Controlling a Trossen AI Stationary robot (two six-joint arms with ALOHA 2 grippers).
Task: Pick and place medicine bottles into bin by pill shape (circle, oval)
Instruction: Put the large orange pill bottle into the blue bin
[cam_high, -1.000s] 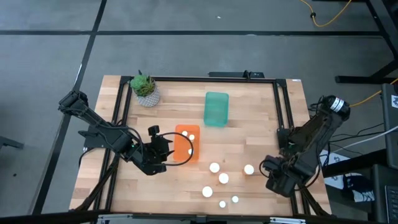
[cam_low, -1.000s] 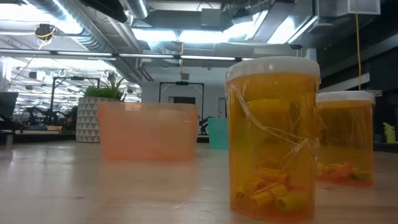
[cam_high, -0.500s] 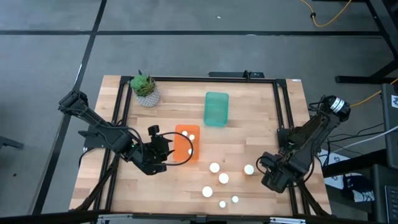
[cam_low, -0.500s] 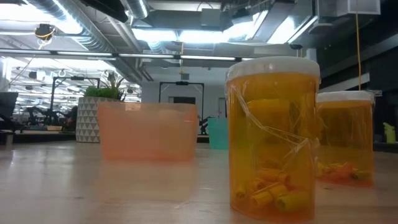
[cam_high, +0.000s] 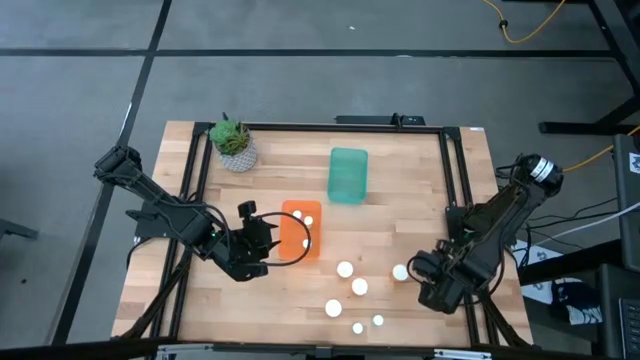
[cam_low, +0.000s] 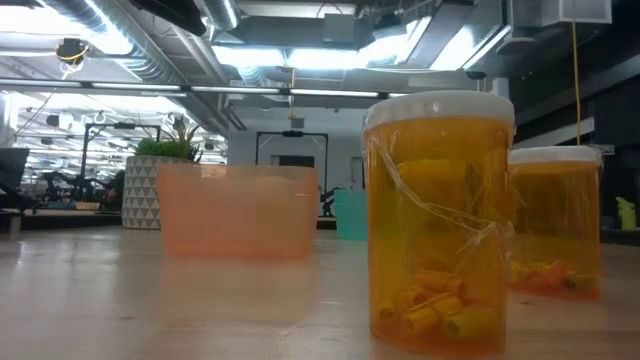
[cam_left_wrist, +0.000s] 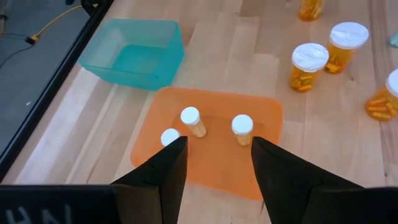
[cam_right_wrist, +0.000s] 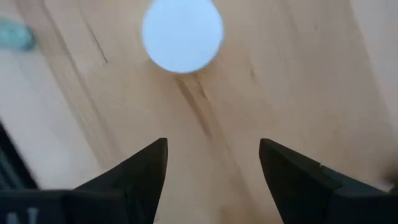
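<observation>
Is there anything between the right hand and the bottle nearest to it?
Nothing visible. The right hand is open just beside the bottle, and its wrist view shows only bare table between its fingers and the bottle's white top.

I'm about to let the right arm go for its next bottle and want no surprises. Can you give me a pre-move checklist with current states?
1. Right gripper open: ok.
2. White-capped bottle ahead of the fingers, not yet between them: ok.
3. Nothing held in the right gripper: ok.
4. Left gripper waiting open beside the orange bin: ok.
5. Teal bin empty: ok.
6. Target bottle's pill shape: cannot tell.
</observation>
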